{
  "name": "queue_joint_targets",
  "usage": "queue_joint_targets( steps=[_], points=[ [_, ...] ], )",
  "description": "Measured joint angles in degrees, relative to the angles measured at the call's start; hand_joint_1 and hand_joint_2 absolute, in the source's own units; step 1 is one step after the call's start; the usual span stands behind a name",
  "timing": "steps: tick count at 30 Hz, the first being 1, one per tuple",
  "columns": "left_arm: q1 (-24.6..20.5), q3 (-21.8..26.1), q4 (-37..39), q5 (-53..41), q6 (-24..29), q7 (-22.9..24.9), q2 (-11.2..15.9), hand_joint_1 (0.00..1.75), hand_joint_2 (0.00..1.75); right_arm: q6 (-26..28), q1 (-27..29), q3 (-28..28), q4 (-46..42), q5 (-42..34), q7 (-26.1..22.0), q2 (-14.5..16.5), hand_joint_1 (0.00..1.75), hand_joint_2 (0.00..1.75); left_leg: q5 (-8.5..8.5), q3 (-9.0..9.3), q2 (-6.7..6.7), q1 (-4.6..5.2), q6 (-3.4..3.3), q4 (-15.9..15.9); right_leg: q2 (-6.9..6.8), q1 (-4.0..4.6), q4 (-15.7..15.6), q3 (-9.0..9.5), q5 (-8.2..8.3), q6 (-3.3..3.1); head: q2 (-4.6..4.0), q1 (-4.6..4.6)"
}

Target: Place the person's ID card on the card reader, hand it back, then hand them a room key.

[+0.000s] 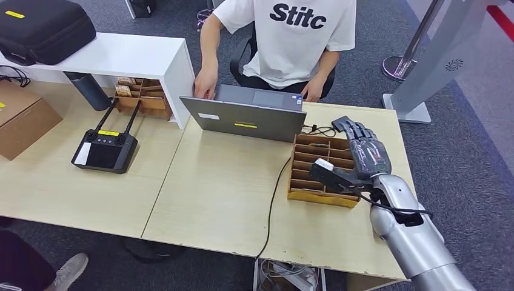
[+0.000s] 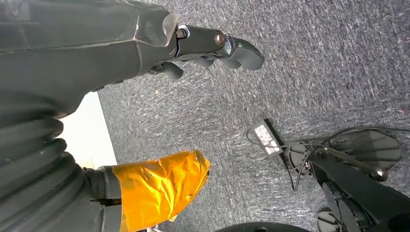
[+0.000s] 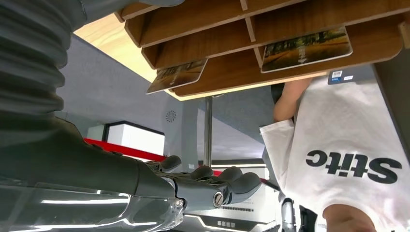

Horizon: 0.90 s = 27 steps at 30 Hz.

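A: Item one, right hand [image 1: 361, 151]?
B: Raised over the far right of the desk [image 1: 212, 200], above the wooden slotted card rack [image 1: 319, 173]. Fingers stretched out and a little apart, toward the person [image 1: 285, 42]. Nothing in its grasp, as the right wrist view [image 3: 212, 183] also suggests.

A: Left hand [image 2: 212, 46]?
B: Hanging beside the robot, over grey carpet [image 2: 314, 72]. Fingers slightly curled, parted, holding nothing. Orange tape on the thumb [image 2: 159, 186].

A: Room keys?
B: Two picture-printed cards, one [image 3: 305, 49] and another [image 3: 176, 76], lie in separate compartments of the rack, seen in the right wrist view. Judged to be the key stock; none taken yet.

A: ID card?
B: Not identified in any view. The person's hands rest at the laptop [image 1: 248, 115] and I cannot tell whether either holds a card.

A: Card reader?
B: Uncertain. A small dark box [image 1: 341, 123] sits beyond the rack with a cable [image 1: 273, 200] running nearby; it may be the reader, but I cannot confirm. The black device with two antennas [image 1: 104, 148], well apart on the left desk, looks like a controller instead.

A: Progress entry?
B: Either the ID steps are finished and the key handover remains, or nothing has begun. The hand's place over the rack favours key picking as the step in hand. Outstanding for certain: grip one key card, pass it to the person.
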<state>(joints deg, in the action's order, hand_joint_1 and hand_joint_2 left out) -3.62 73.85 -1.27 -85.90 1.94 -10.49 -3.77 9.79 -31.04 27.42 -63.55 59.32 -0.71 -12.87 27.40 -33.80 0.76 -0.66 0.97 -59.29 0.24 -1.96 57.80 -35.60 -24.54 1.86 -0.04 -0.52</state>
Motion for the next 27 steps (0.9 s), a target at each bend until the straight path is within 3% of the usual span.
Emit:
queue_joint_targets(
  steps=[16, 27],
  points=[
    [-0.36, -1.20, 0.00, 0.00, 0.40, 0.26, 0.00, 0.00, 1.75, -0.60, -3.72, 0.61, 10.54, -0.89, 1.67, 2.03, 0.00, 1.75, 0.00, 0.00, -0.01, 0.01, 0.00, 0.00, 0.01, -0.01, 0.00, 0.00, 0.00, 0.00, 0.00, 0.00],
    [-0.46, -1.49, 0.00, -0.01, 0.44, 0.30, -0.03, 0.00, 1.75, -0.63, -5.23, 0.59, 13.28, -0.45, 1.72, 2.54, 0.00, 1.75, 0.00, 0.00, 0.00, 0.01, 0.00, 0.00, 0.01, 0.00, 0.00, 0.00, 0.00, 0.00, 0.00, 0.00]
  ],
)
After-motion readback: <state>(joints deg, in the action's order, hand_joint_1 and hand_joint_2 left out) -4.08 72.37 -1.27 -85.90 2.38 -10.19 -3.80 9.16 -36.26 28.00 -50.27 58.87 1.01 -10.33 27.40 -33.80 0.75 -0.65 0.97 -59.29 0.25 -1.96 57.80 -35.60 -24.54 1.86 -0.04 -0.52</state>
